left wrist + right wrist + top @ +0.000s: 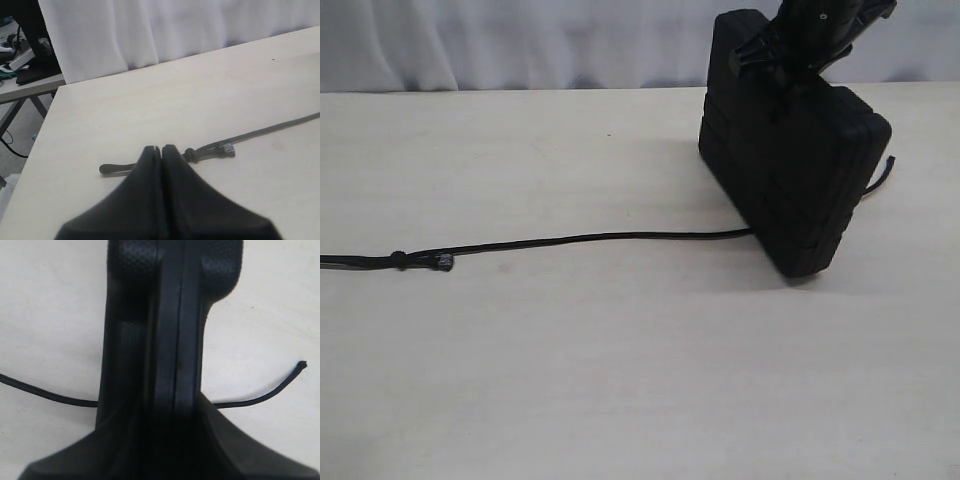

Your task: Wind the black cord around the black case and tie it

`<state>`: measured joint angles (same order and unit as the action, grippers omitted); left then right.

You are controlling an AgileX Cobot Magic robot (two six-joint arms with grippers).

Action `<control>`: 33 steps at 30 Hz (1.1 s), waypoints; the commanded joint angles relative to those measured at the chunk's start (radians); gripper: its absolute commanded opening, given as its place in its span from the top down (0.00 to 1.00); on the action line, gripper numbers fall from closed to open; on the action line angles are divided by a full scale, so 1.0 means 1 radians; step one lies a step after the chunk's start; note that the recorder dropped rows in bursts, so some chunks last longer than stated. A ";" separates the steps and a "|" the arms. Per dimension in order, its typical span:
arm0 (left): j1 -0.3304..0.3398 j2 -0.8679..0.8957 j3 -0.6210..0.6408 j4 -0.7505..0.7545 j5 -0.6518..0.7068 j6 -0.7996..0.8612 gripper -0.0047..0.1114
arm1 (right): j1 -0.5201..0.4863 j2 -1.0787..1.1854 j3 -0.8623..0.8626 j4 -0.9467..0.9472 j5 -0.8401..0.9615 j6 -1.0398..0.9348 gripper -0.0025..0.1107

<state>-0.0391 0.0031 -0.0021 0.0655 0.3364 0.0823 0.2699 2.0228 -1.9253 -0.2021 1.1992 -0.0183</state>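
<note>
here, right claw (802, 52) straddles the upright black case (790, 170) — black cord (600, 238) beneath.

- The exterior camera stands off the table (620, 380), raised a little, looking across it to the white curtain (520, 40) behind; the black case (790, 170) stands mid-distance, far right.
- The left wrist camera hangs low over the tabletop, looking past the left gripper (161, 149) at the black cord (270, 131) and its knot (190, 152), towards a table corner and the curtain.
- The right wrist camera looks straight down the case's narrow edge, very close.
- The exterior view shares the knot with the left wrist view, and the case and the cord's free end (301, 364) with the right.
</note>
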 commanded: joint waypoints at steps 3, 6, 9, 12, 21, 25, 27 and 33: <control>-0.008 -0.003 0.002 -0.007 -0.013 0.001 0.96 | -0.006 -0.023 0.006 0.023 0.009 -0.011 0.74; -0.008 -0.003 0.002 -0.007 -0.013 0.001 0.96 | -0.006 -0.023 0.006 0.046 -0.003 -0.015 0.68; -0.008 -0.003 0.002 -0.007 -0.013 0.001 0.96 | -0.006 -0.023 0.006 0.055 -0.013 -0.020 0.62; -0.008 -0.003 0.002 -0.007 -0.013 0.001 0.96 | -0.006 -0.023 0.006 0.055 -0.013 -0.020 0.62; -0.008 -0.003 0.002 -0.007 -0.013 0.001 0.96 | -0.017 -0.025 0.006 0.034 -0.021 0.004 0.72; -0.008 -0.003 0.002 -0.007 -0.013 0.001 0.96 | -0.017 -0.025 0.006 0.042 -0.019 0.000 0.72; -0.008 -0.003 0.002 -0.007 -0.013 0.001 0.96 | -0.017 -0.025 -0.003 0.058 -0.017 -0.005 0.72; -0.008 -0.003 0.002 -0.007 -0.013 0.001 0.96 | -0.017 -0.025 -0.048 0.086 0.012 -0.016 0.72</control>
<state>-0.0391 0.0031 -0.0021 0.0655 0.3364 0.0823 0.2579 2.0079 -1.9600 -0.1220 1.1999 -0.0210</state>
